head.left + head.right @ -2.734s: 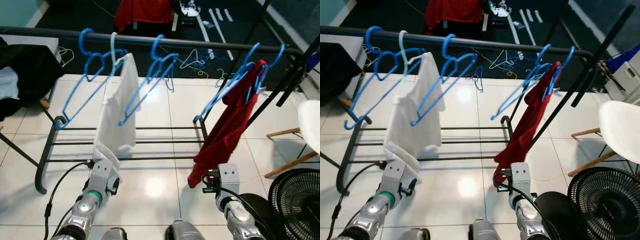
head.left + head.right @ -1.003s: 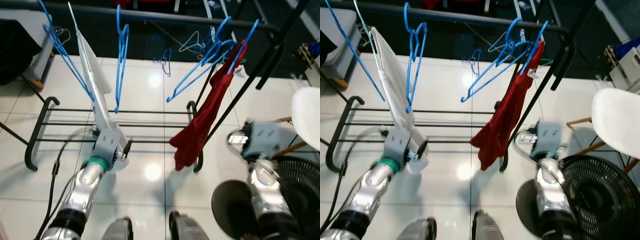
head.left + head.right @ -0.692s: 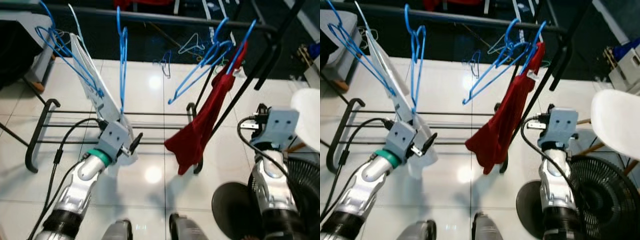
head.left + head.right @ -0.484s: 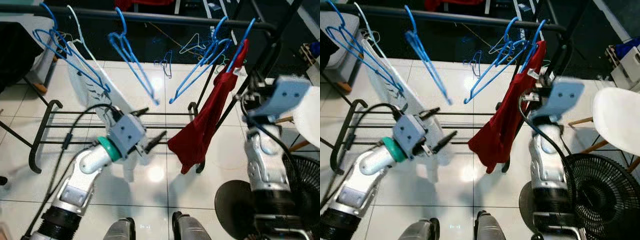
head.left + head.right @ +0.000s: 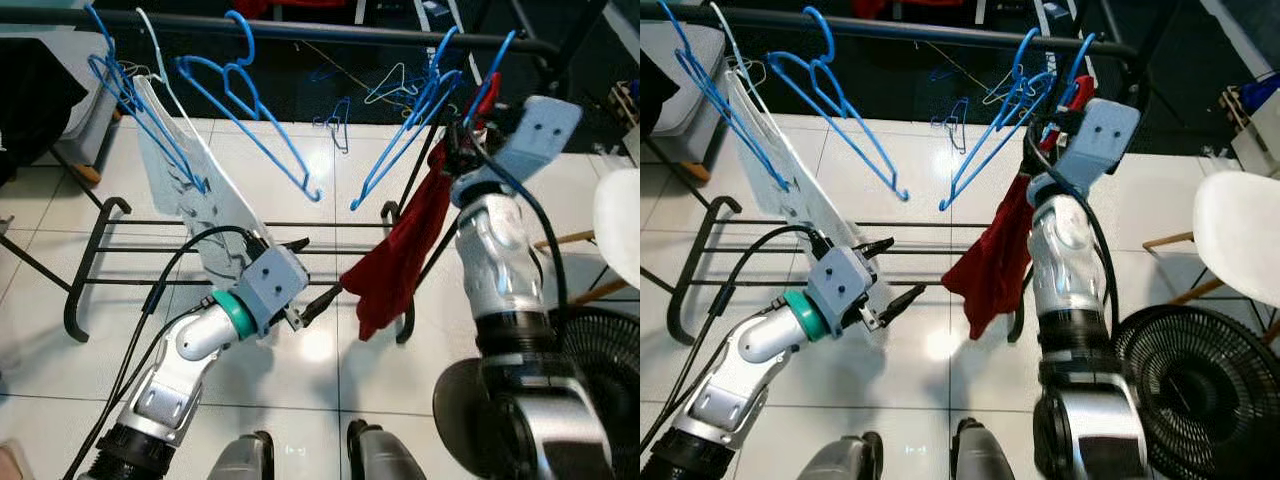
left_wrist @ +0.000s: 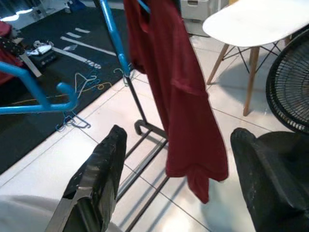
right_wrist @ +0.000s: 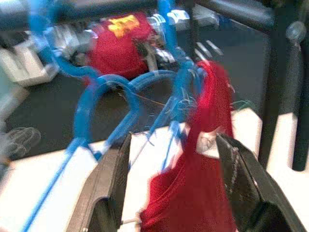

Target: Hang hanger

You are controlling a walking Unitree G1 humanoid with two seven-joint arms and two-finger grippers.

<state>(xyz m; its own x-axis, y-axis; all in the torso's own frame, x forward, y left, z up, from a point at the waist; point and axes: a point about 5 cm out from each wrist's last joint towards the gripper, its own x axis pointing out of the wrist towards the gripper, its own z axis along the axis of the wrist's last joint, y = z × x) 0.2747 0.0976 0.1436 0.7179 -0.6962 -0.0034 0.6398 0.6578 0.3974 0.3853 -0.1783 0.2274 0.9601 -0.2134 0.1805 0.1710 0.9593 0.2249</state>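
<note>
Right gripper (image 7: 169, 179): your nearer arm; fingers spread, empty, red shirt's hanger (image 7: 166, 87) just ahead at rail (image 5: 300, 30).
Left gripper (image 6: 178, 179): low, fingers apart, empty.

One dark rail (image 5: 330, 30) is seen. At least four blue hangers (image 5: 240, 90) are counted on it; where they overlap in clusters, an exact number cannot be told. One white hanger (image 5: 150, 30) is counted, with one white garment (image 5: 195, 200) on it. One red garment (image 5: 400, 260) is hung near the rail's right end. Two grippers are counted, the left gripper (image 5: 308, 272) and the right gripper (image 7: 176, 188). One black fan (image 5: 1210, 390) and one white chair (image 5: 1240, 240) are seen. A few loose hangers (image 5: 335, 120) are scattered on the floor behind.
</note>
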